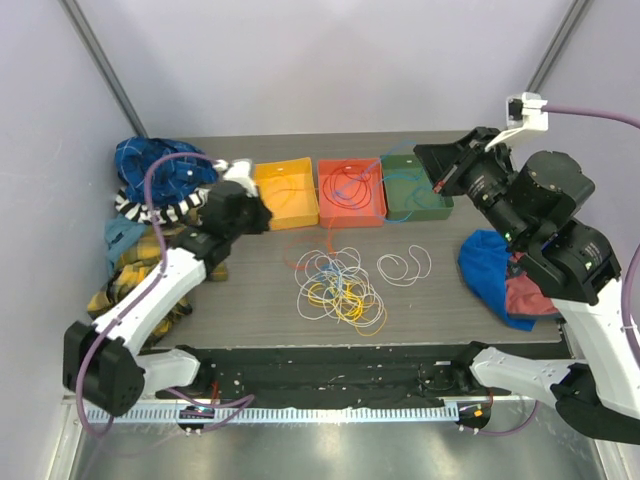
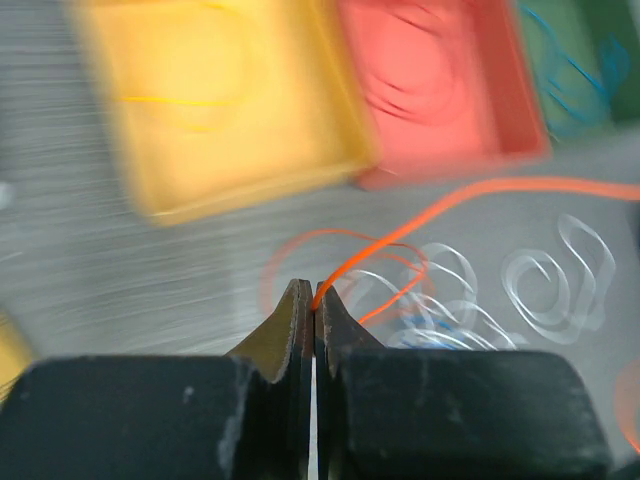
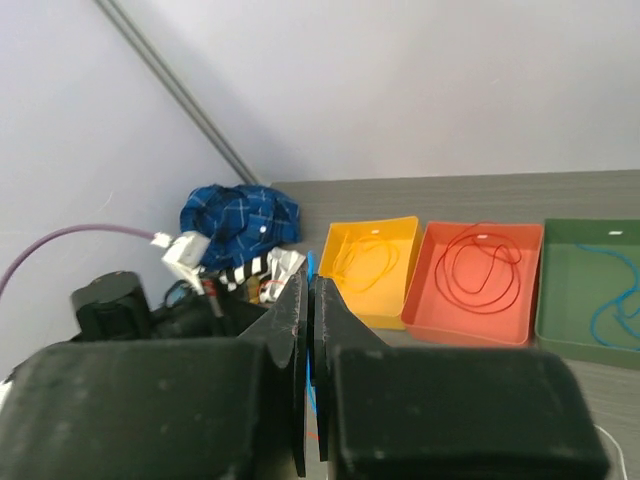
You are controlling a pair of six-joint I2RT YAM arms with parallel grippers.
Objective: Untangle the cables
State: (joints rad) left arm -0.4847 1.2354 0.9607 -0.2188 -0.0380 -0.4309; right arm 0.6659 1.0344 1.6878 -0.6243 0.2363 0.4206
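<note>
Dozens of thin cables [image 1: 340,288], white, yellow, orange and blue, lie in a loose heap on the table [image 1: 250,310], just ahead of the left gripper [image 2: 314,292] and a little off to its right side. That gripper is clamped tight, jaws pressed together, and an orange cable [image 2: 520,183] is pinched right at the tips. From there it climbs away, curves rightward and runs out of the wrist view, with another orange loop lying flat just beyond the fingertips. One white loop [image 1: 404,265] sits apart from the heap, further to the right. Beyond the gripper stand three trays side by side: the yellow tray [image 1: 275,207] straight ahead with a yellow cable in it, the red tray [image 1: 350,222] next with red loops, and the green tray [image 1: 425,207] furthest right with blue ones. Over at that green tray hangs the right gripper [image 3: 311,285], raised off the table, jaws closed too, with a thin blue strand [image 3: 309,265] showing at the slit between its fingers. A blue cloth [image 1: 490,270] lies beneath that arm, and a pile of cloths [image 1: 150,180] sits behind the left one.
</note>
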